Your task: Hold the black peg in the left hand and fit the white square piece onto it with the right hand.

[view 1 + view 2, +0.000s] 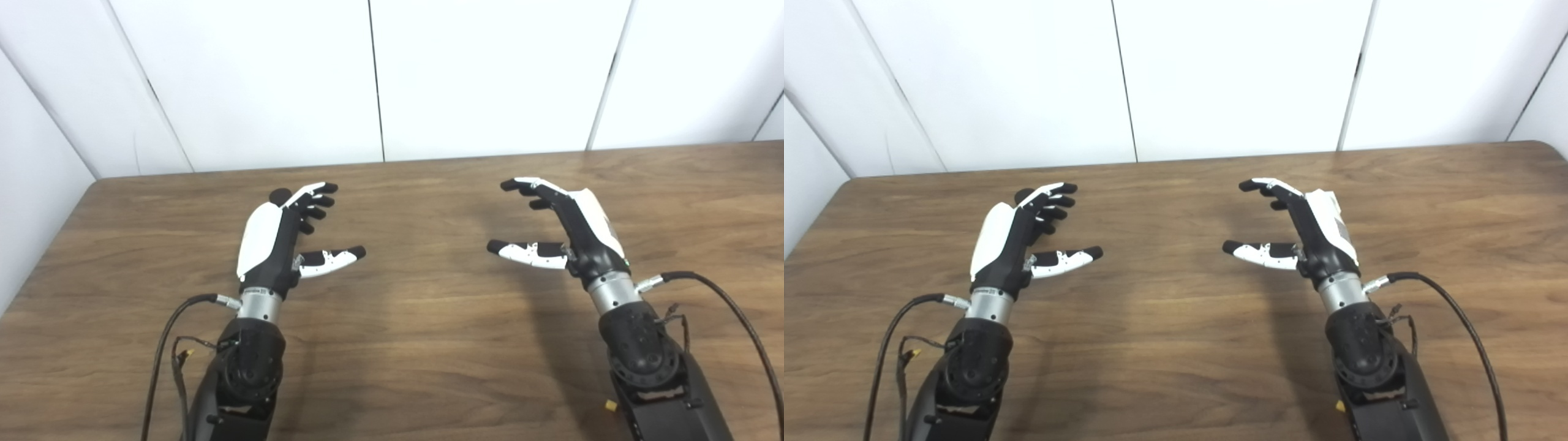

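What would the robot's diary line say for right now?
left hand: open | right hand: open | black peg: partly hidden behind left hand | white piece: unseen

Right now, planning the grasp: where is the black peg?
Both views: the black peg peeks out just behind the open left robot hand on the table, left side.

Bare table (422, 343) lies between the left hand (278, 242) and right hand (572, 226), which are well apart; a hand could pass there freely. A small dark object (280, 196) sits just behind the left hand's fingers. White wall panels (490, 73) close off the far edge.
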`<state>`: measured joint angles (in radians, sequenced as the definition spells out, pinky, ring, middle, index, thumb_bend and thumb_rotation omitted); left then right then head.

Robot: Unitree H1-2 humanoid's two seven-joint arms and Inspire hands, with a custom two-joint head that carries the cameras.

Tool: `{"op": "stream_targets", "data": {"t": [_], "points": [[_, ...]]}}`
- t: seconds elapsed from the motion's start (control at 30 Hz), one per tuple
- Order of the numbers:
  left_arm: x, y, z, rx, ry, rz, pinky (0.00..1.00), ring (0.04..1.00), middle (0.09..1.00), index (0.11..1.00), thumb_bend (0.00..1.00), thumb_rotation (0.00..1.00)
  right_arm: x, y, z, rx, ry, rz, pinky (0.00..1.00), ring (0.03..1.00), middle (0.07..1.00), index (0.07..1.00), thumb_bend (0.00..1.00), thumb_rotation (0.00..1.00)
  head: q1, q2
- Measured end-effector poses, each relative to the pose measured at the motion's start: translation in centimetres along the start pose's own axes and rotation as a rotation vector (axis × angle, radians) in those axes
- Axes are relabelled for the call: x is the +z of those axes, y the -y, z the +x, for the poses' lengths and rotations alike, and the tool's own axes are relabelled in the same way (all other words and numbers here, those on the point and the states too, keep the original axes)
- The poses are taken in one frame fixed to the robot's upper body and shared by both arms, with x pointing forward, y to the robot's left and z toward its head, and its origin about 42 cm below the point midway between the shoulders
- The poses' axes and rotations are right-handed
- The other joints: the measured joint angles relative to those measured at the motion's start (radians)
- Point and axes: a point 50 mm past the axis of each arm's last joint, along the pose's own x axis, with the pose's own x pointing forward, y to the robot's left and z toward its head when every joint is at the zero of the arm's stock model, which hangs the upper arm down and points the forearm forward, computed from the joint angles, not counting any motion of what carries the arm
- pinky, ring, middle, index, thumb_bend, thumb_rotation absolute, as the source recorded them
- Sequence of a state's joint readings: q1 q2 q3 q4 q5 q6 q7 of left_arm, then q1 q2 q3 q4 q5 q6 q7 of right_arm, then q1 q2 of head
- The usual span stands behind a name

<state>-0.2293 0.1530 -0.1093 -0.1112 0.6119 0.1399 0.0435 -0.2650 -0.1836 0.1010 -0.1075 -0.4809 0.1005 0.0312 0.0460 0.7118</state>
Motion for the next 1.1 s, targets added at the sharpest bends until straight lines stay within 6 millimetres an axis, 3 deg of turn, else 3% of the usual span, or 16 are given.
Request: {"op": "stream_targets", "data": {"t": [0.43,0.57,0.63,1.1], "points": [[0.2,-0.1,0.3,0.003,0.008,0.0,0.58,0.686,0.741,0.772,0.79,0.18,0.0,0.1,0.0,-0.002,-0.001,-0.003,0.77,0.832,0.832,0.754,0.69,0.23,0.02,0.0],[0.4,0.1,0.3,-0.001,0.01,-0.001,0.58,0.687,0.748,0.779,0.78,0.2,-0.2,0.3,0.0,-0.005,-0.002,-0.002,0.77,0.833,0.835,0.748,0.69,0.19,0.129,-0.006],[0.5,0.3,0.2,-0.005,0.013,-0.002,0.58,0.691,0.747,0.777,0.79,0.2,-0.3,0.6,0.0,-0.01,-0.005,0.001,0.77,0.83,0.831,0.747,0.69,0.19,0.139,-0.006],[1.1,1.0,0.2,-0.011,0.02,0.0,0.62,0.707,0.747,0.775,0.8,0.21,-0.8,1.3,-0.1,-0.017,0.001,-0.018,0.73,0.805,0.808,0.738,0.71,0.2,0.14,-0.005]]}}
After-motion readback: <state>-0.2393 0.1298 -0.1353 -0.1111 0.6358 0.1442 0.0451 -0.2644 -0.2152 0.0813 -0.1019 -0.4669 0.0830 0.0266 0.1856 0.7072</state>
